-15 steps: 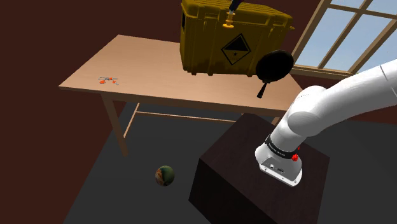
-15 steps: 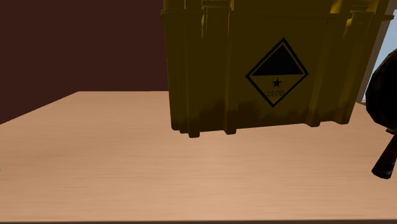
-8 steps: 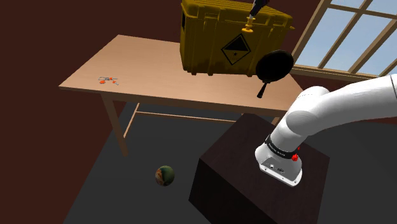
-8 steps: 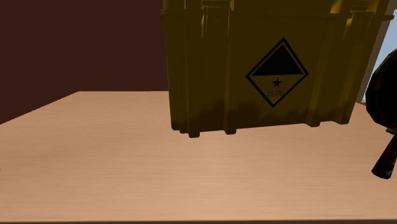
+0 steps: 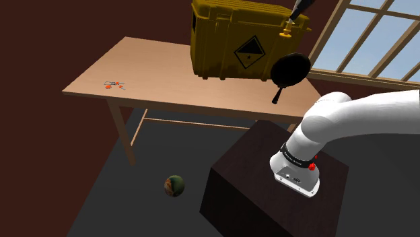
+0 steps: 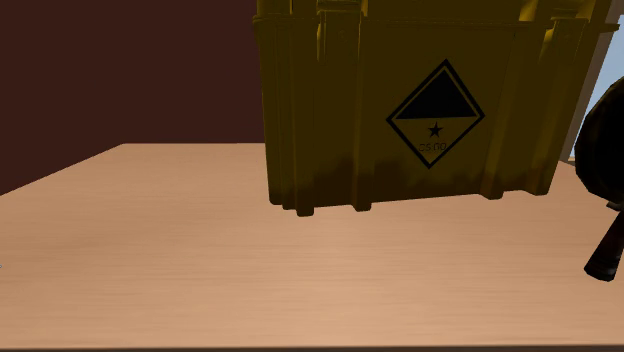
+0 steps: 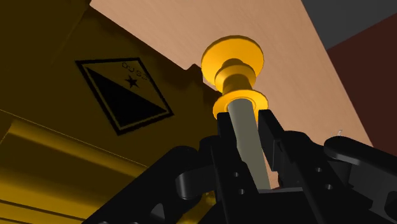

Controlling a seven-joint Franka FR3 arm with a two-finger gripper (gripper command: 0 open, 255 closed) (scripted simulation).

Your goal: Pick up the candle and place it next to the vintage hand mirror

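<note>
Gripper point(image 7: 245, 119) is pinching the candle point(image 7: 233, 63): both black fingers point(image 7: 224, 130) are pressing on the pale grey shaft, with the yellow, flanged holder end sticking out beyond the fingertips. Candle is hanging in the air, clear of the table point(image 5: 145, 71), and in the shoulder view it is showing at the upper right corner of the big yellow case point(image 5: 239, 40), tilted with the holder end pointing down. Case is sitting at the far right of the wooden tabletop, its black diamond label facing the near side. Black hand mirror point(image 5: 291, 69) is lying just beside the case's right near corner, round head toward the case and handle pointing at the near table edge; whether it is touching the case, cannot tell. Candle is showing above the mirror and apart from it. A small orange item point(image 5: 114, 85) is lying near the table's left end, well apart from the rest. A green and brown ball point(image 5: 175, 185) is resting on the dark floor below, left of the dark stand point(image 5: 249, 188). White arm point(image 5: 357, 118) is reaching up from the stand, and a window point(image 5: 367, 40) is showing at far right
</note>
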